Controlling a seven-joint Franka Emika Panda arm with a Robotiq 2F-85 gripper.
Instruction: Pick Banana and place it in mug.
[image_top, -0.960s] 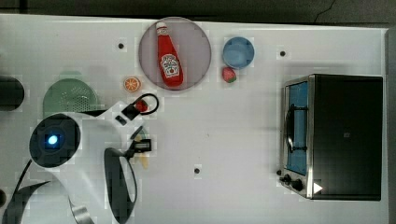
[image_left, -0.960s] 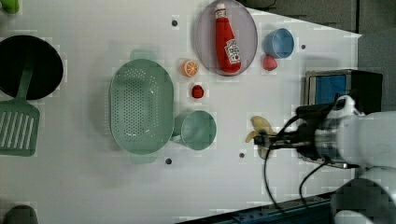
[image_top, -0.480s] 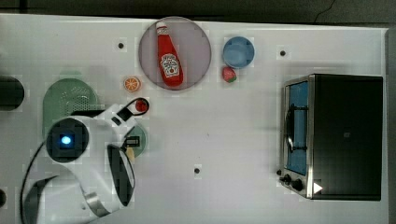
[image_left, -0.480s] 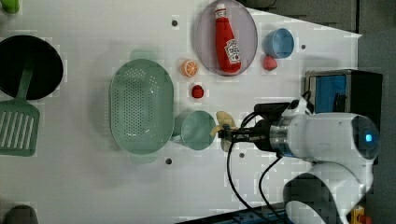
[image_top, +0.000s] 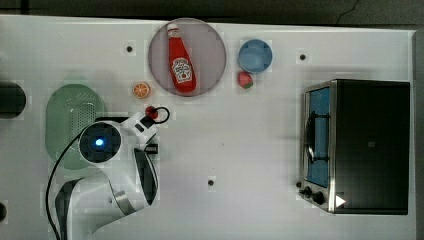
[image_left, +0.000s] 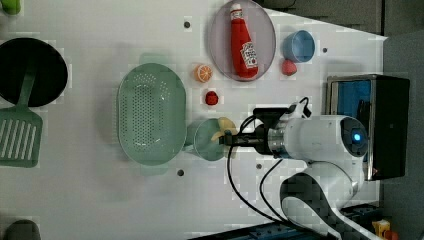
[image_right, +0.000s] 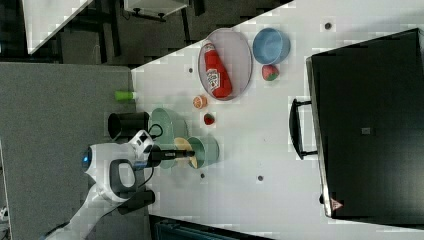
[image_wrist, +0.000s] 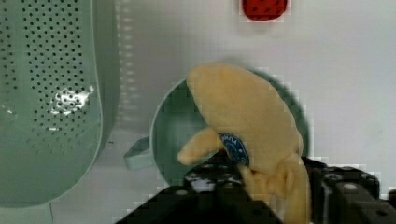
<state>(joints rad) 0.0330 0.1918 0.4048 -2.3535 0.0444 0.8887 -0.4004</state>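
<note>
The pale yellow banana (image_wrist: 247, 126) hangs over the opening of the muted-green mug (image_wrist: 164, 135), with my gripper (image_wrist: 271, 189) shut on its lower end. In the left view the banana (image_left: 220, 130) sits above the mug (image_left: 202, 146), and the gripper (image_left: 229, 140) reaches in from the left view's right. The right view has the mug (image_right: 210, 150) just past the gripper (image_right: 192, 157). In the top view my arm (image_top: 107, 150) covers the mug and the banana.
The pale-green colander (image_left: 150, 114) stands right beside the mug, its long side toward it. A small red strawberry (image_left: 212, 98), an orange slice (image_left: 203, 73), the ketchup bottle (image_left: 243, 41) on its plate, a blue cup (image_left: 298, 46) and a toaster oven (image_top: 357, 145) stand further off.
My arm has carried the banana toward the left view's left, from open table beside the mug to a spot over the mug's opening. The gripper stays shut on it.
</note>
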